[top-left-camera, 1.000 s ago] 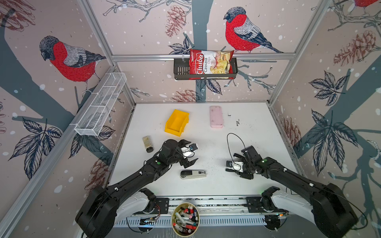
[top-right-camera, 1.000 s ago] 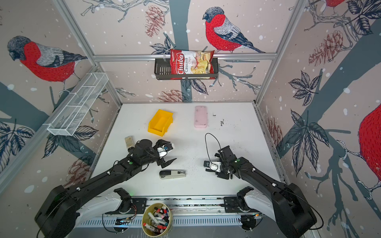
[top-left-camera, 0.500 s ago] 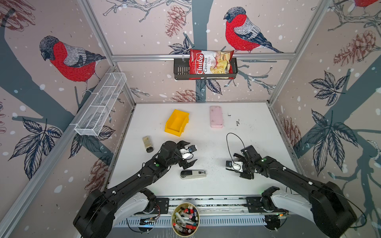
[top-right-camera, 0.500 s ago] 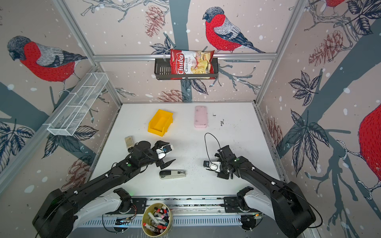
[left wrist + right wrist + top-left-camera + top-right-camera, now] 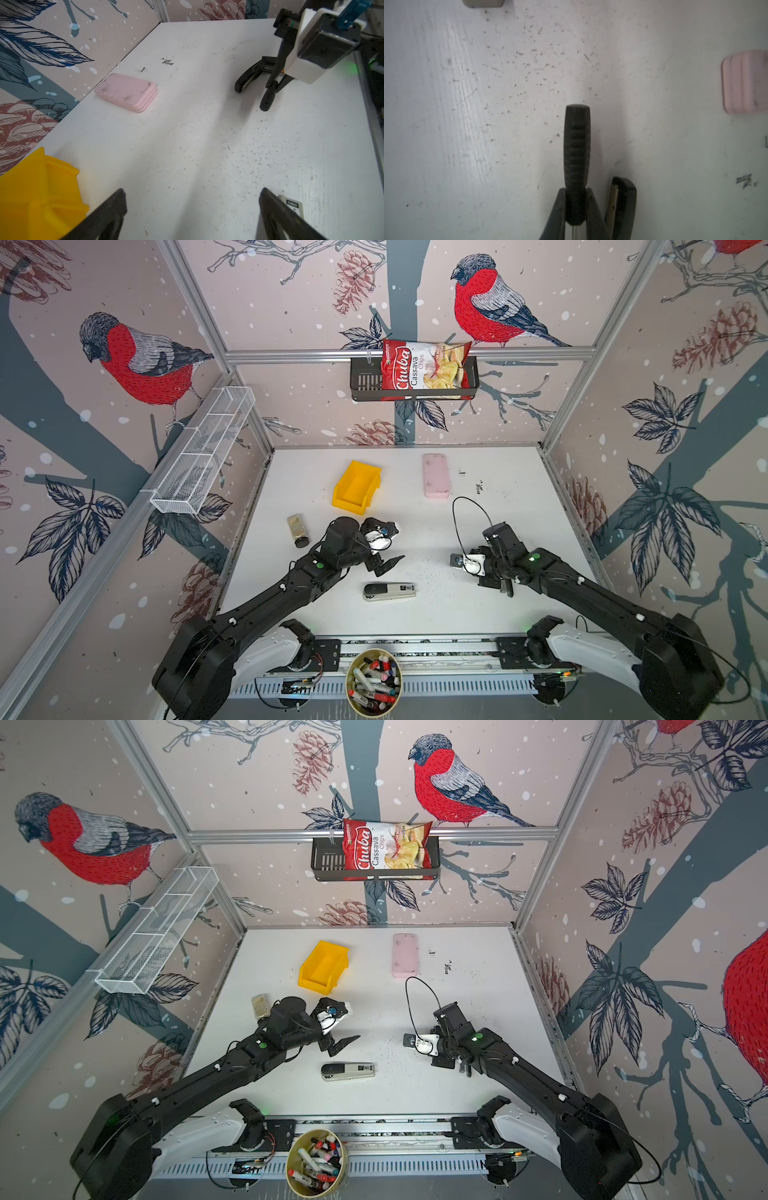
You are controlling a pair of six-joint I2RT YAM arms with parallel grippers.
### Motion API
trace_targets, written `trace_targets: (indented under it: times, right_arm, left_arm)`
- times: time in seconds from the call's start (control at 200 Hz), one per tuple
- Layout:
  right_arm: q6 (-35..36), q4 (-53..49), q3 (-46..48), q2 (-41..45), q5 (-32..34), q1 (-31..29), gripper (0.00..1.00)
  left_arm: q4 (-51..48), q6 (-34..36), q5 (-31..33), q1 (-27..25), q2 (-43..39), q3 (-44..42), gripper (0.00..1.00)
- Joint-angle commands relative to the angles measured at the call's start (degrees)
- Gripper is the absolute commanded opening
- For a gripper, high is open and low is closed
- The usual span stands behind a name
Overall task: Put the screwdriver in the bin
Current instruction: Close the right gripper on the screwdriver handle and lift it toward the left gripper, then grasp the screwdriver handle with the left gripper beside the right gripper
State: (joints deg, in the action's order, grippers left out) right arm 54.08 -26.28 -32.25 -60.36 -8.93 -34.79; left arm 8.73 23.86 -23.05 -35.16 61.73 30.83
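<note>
The screwdriver [image 5: 577,153] shows in the right wrist view as a ribbed black handle with a thin silver shaft behind it. My right gripper [image 5: 576,190] is shut on the handle's shaft end, low over the white table. In both top views the right gripper [image 5: 500,584] [image 5: 461,1065] works at the front right, and the screwdriver is hidden under it. The yellow bin [image 5: 356,487] [image 5: 323,968] [image 5: 31,197] stands at the back left. Just in front of the bin, my left gripper [image 5: 388,545] [image 5: 193,192] hangs open with nothing between its fingers.
A black stapler [image 5: 625,203] [image 5: 247,80] lies right beside the right gripper. A grey stapler [image 5: 388,591] lies front centre, a pink case [image 5: 435,476] at the back, a small jar [image 5: 297,529] at the left. A marker cup [image 5: 374,680] stands below the front rail.
My right gripper's jaws have closed onto the screwdriver handle. The left arm has hardly moved and stays open.
</note>
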Motion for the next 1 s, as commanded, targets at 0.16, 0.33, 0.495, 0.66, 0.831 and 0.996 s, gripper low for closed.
trace_targets:
  times: [0.16, 0.33, 0.495, 0.66, 0.831, 0.996]
  right_arm:
    - [1.2, 9.3, -3.3, -0.7, 4.2, -4.1, 0.02]
    - [0.6, 15.0, -5.5, -2.4, 4.7, -7.3, 0.02]
    - [0.0, 15.4, -9.0, -5.3, 3.7, -9.7, 0.02]
    - [-0.3, 15.2, -11.3, -7.0, 1.9, -11.8, 0.02]
    - [0.1, 14.6, -12.8, -8.0, 2.0, -14.5, 0.02]
    - [0.9, 14.5, -13.6, -8.7, 3.3, -16.4, 0.02]
  left_arm:
    - [-1.5, -6.1, -9.8, -0.1, 2.5, 4.6, 0.97]
    - [-1.0, -8.7, -14.3, -0.1, 4.5, 6.3, 0.94]
    - [-1.0, -9.7, -16.2, -0.1, 6.5, 7.7, 0.78]
    - [-1.3, -9.4, -16.3, -0.1, 7.4, 8.1, 0.66]
    - [-2.8, -8.1, -15.8, -0.1, 8.4, 8.7, 0.65]
    - [-3.9, -7.9, -16.3, -0.1, 9.6, 9.6, 0.65]
